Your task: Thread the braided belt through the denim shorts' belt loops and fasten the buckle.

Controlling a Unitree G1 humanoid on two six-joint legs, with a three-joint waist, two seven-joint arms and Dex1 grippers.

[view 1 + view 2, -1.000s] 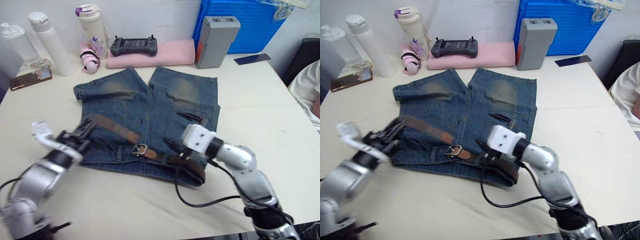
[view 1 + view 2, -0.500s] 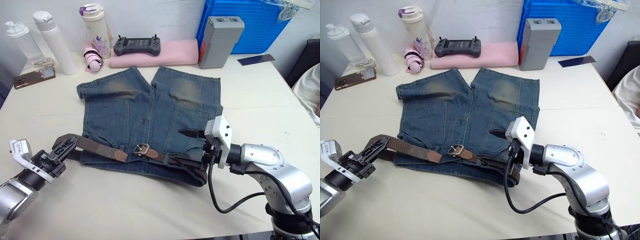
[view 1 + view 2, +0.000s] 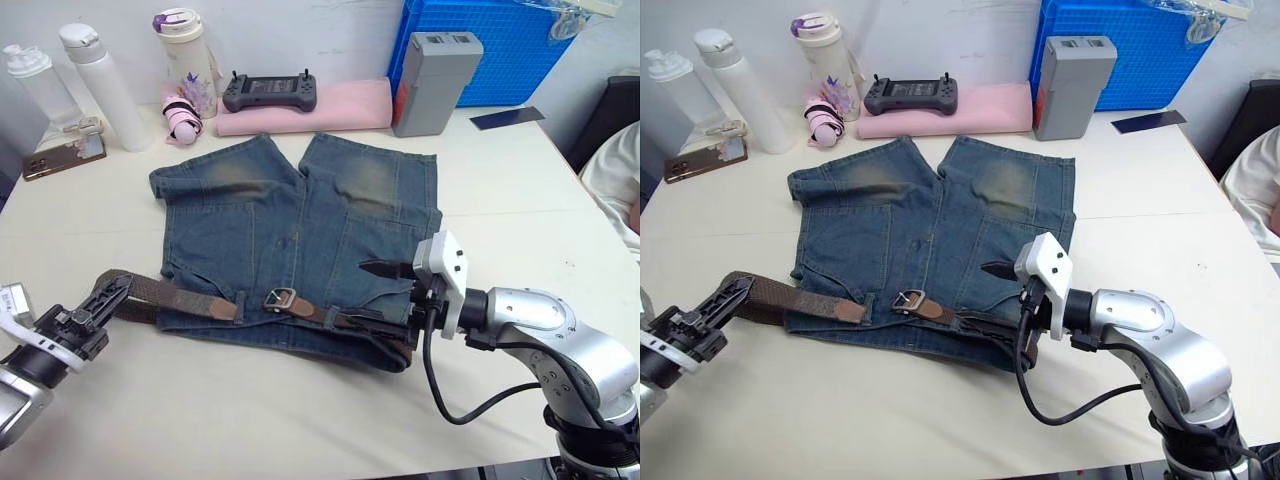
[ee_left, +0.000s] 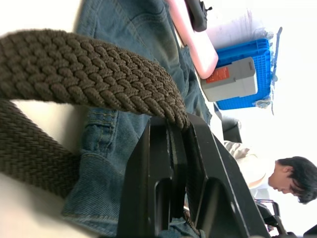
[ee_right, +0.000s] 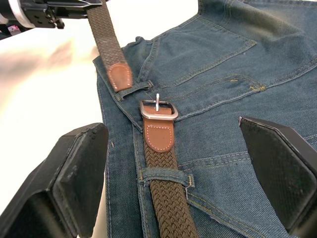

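The denim shorts [image 3: 300, 210] lie flat on the table, waistband toward me. The braided belt [image 3: 170, 298] runs along the waistband. Its silver buckle [image 5: 157, 110] rests near the fly, and its tan leather tip [image 5: 120, 77] lies at a belt loop [image 5: 133, 89]. Another belt loop [image 5: 166, 176] crosses the strap behind the buckle. My left gripper [image 3: 108, 292] is shut on the belt's folded left end, just off the shorts' left edge; the left wrist view shows the strap [image 4: 99, 74] pinched in the fingers. My right gripper [image 3: 372, 293] stands open over the right part of the waistband.
Along the back edge stand white bottles [image 3: 95, 85], a phone [image 3: 60, 157], a game controller [image 3: 268, 92] on a pink rolled cloth [image 3: 330, 108], a grey box [image 3: 435, 80] and a blue crate [image 3: 500, 45]. A person [image 3: 615, 185] sits at the right.
My left gripper has swung down and to the left with the belt, drawing the strap flat and its tip leftwards. The right gripper has moved right along the waistband.
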